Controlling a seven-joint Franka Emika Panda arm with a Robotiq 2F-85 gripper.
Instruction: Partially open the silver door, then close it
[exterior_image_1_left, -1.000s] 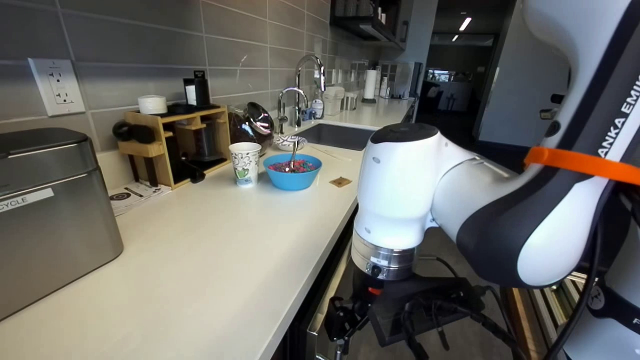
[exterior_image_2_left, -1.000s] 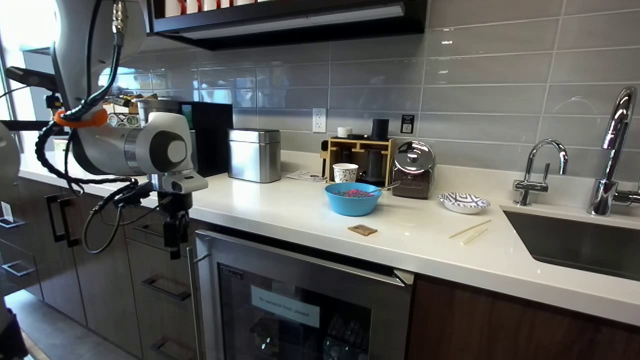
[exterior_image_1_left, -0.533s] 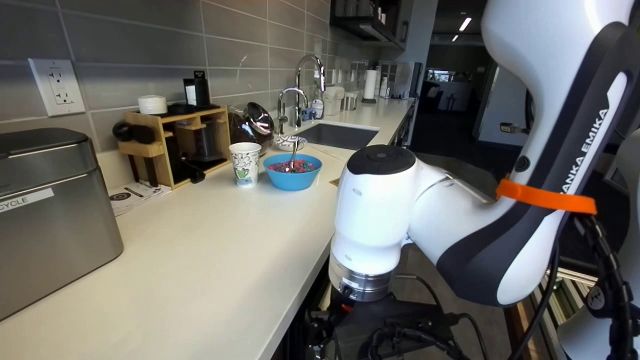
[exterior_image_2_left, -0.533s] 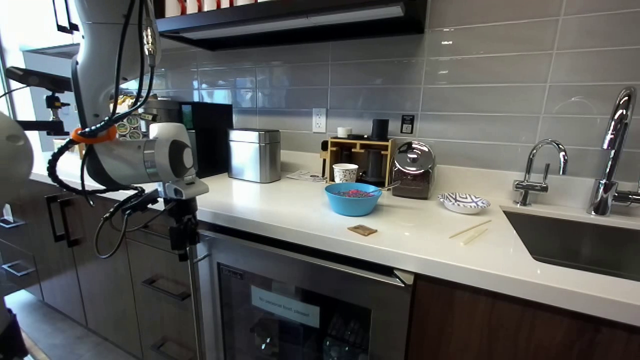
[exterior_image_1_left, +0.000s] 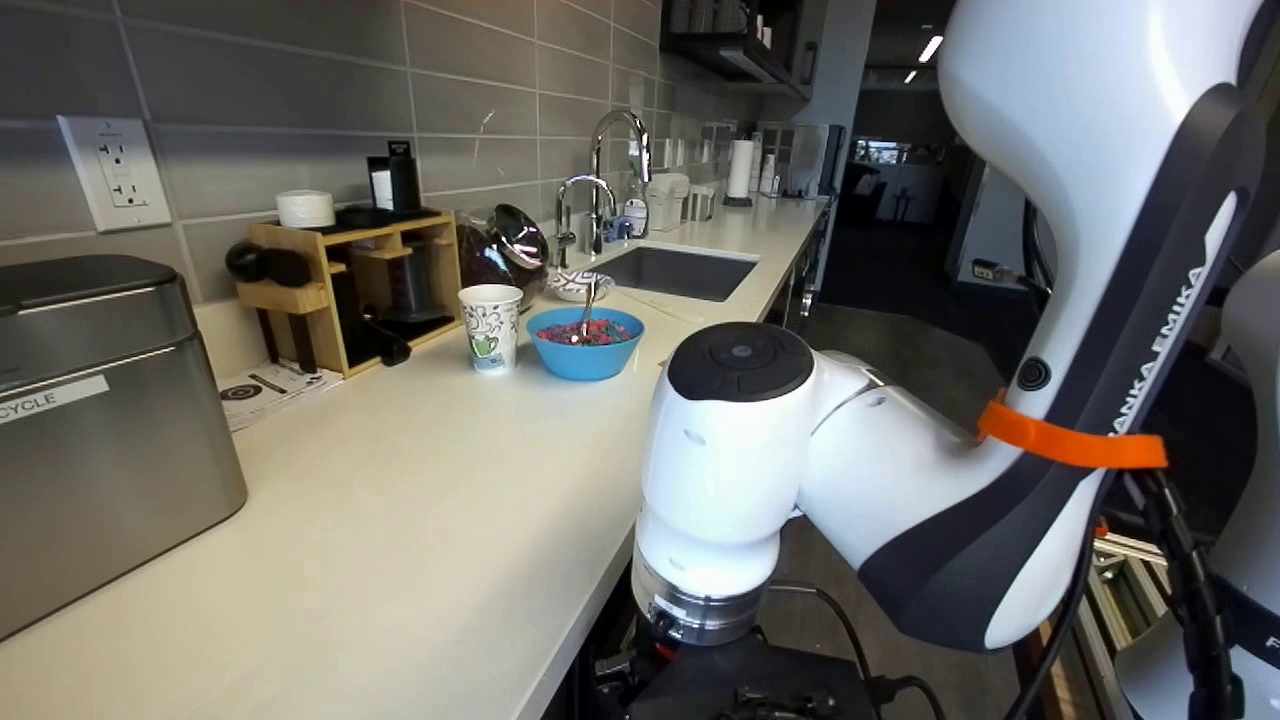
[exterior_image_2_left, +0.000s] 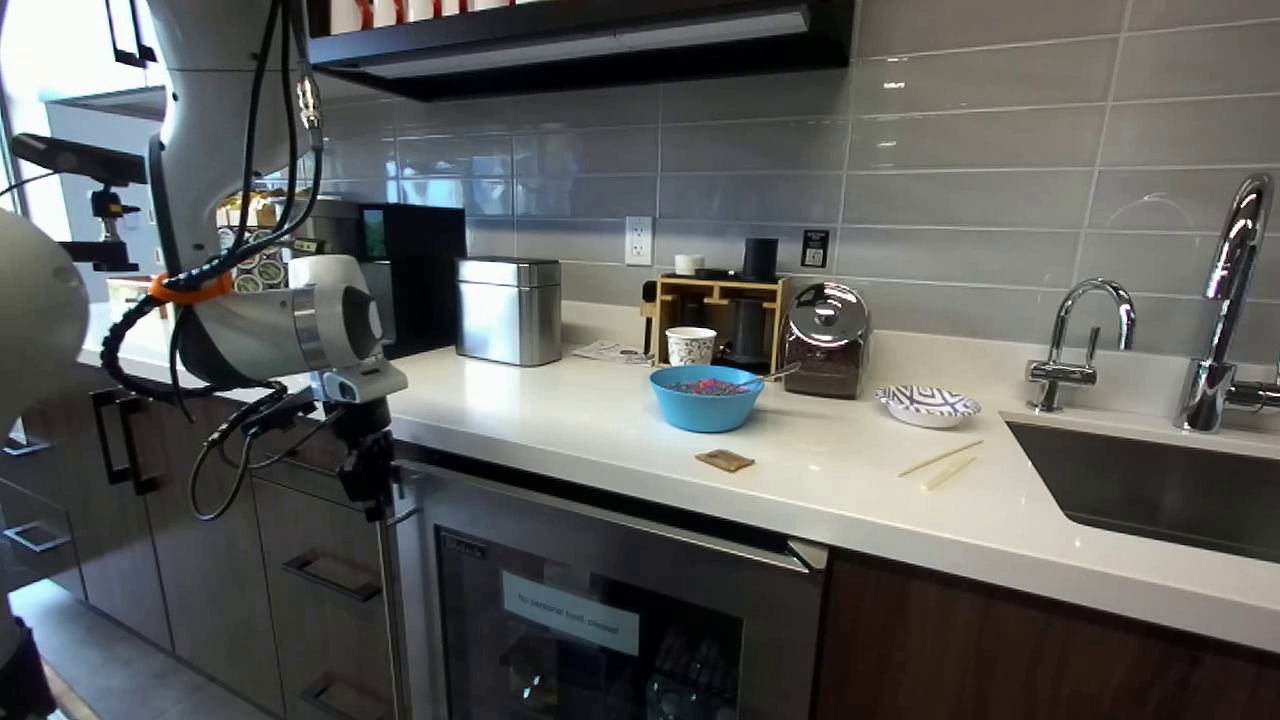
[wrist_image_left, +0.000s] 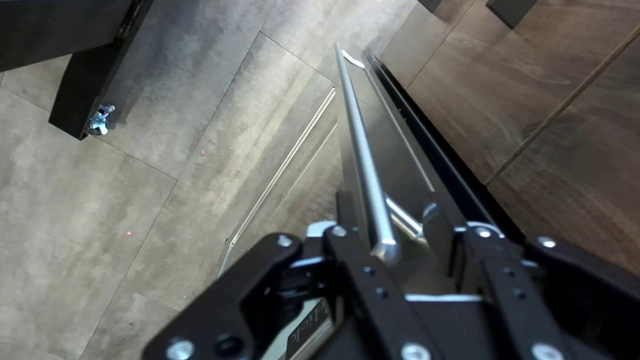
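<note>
The silver door (exterior_image_2_left: 785, 640) is a steel-framed glass front under the counter in an exterior view. In the wrist view its grey face (wrist_image_left: 395, 145) shows nearly edge-on; how far it stands from its frame I cannot tell. A round steel handle bar (wrist_image_left: 362, 145) runs along it. My gripper (wrist_image_left: 392, 207) straddles the bar's near end, jaws partly apart. The bar lies nearer one finger; a gap shows to the opposite finger (wrist_image_left: 445, 235). In an exterior view the gripper (exterior_image_2_left: 375, 500) is at the handle's top. Low in an exterior view, the gripper (exterior_image_1_left: 615, 675) is mostly cut off.
The counter edge (exterior_image_2_left: 620, 485) overhangs the door. On top stand a blue bowl (exterior_image_2_left: 705, 408), a paper cup (exterior_image_2_left: 690, 346) and a silver bin (exterior_image_2_left: 510, 312). Drawers with black handles (exterior_image_2_left: 332, 578) lie beside the door. A black leg (wrist_image_left: 82, 95) stands on the floor.
My arm has moved toward the counter and down, bringing the gripper from beside the handle onto its upper end. The jaws look narrower than before. No shift of the door shows.
</note>
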